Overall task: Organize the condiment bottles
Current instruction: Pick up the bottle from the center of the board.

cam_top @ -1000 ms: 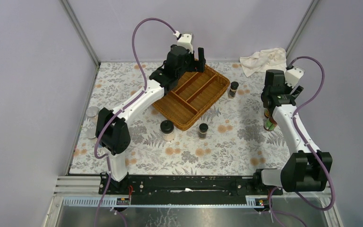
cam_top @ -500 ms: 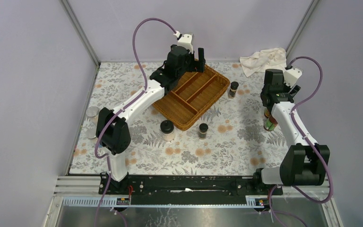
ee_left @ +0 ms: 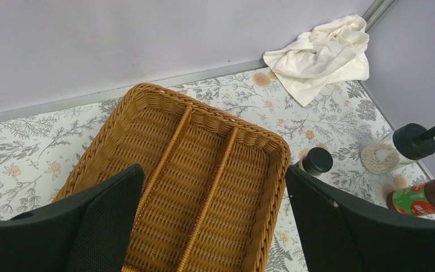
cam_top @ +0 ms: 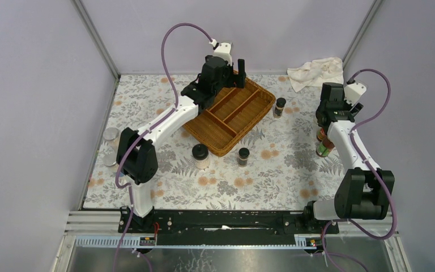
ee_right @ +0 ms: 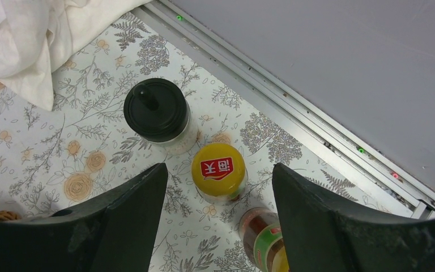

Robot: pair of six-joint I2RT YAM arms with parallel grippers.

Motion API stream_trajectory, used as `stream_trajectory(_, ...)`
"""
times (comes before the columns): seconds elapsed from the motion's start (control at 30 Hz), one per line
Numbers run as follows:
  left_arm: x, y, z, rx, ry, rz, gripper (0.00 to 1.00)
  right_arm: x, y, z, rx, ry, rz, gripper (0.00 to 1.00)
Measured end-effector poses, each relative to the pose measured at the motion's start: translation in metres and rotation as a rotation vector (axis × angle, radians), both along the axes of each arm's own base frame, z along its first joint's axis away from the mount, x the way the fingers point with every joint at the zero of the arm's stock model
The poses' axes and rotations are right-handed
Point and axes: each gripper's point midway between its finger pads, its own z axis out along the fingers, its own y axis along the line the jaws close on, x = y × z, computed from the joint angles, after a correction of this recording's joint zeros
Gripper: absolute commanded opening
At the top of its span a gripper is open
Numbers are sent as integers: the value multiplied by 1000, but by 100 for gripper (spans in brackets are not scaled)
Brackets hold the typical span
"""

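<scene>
Wicker is all that shows inside the tray (ee_left: 272, 148): every compartment I can see holds nothing. I judge the sorting to be at its start, with no bottle placed and all of them left to move.

Right gripper (ee_right: 220, 170): the fingers are apart, one on each side of the yellow-capped bottle (ee_right: 219, 168), which stands upright on the table directly under me. A gap shows on both sides of the cap, so I grip nothing. A knob-lidded jar (ee_right: 156, 109) stands just beyond the yellow cap and off to one side, close to it but apart. A green-and-red-labelled bottle (ee_right: 263, 241) sits on the wrist side of the cap, near it. Whether it is upright or tipped I cannot tell. A white cloth (ee_right: 34, 39) lies further ahead, in the corner.

Right arm pose: the forearm is extended forward alongside the side wall, and the wrist is turned down so the fingers point at the table.

Left gripper (ee_left: 214, 170): the fingers are spread wide with nothing between them, above the far part of the tray. Left arm pose: it is extended forward across the table, wrist pitched down.

Elsewhere, a small dark jar (cam_top: 280, 105) stands just beside the tray. A broad black-lidded jar (cam_top: 200, 154) and a second small jar (cam_top: 243, 154) stand near its nearest corner. All three are well apart from my right gripper.
</scene>
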Motion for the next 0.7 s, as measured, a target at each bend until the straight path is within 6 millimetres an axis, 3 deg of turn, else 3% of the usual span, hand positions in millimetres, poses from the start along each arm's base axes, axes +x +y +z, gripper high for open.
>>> stream_trajectory(0.37,1,-1,-9,10,13,1,99,4,-3,-12,10,22,-7,69)
stream_trajectory(0.7,2,-1,-11,12,16,1,99,8,-4,-19,19,29,-9,57)
